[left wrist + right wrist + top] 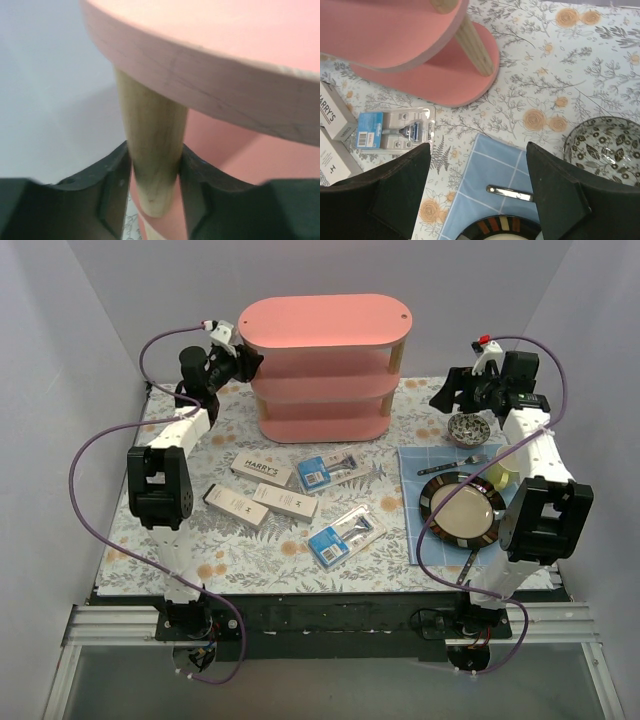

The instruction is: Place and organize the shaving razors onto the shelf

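Observation:
The pink three-tier shelf (pixel 322 365) stands at the back middle of the table. My left gripper (pixel 245 360) is at its left end; in the left wrist view the gripper (pixel 154 195) is shut on a light wooden post (pixel 152 150) under the top tier (pixel 225 65). Three white HARRY'S boxes (pixel 262 470) (pixel 286 501) (pixel 236 506) and two blister packs (pixel 328 471) (pixel 346 536) lie on the table in front of the shelf. My right gripper (pixel 450 395) is open and empty, hovering at the back right (pixel 477 190). One blister pack (pixel 390 131) and two boxes (pixel 332 115) show below it.
A patterned bowl (pixel 468 428) sits at the back right. A blue checked cloth (pixel 430 465) holds a dark-rimmed plate (pixel 462 510) and silver cutlery (pixel 452 464). A yellow cup (pixel 500 472) stands beside the right arm. White walls enclose the table.

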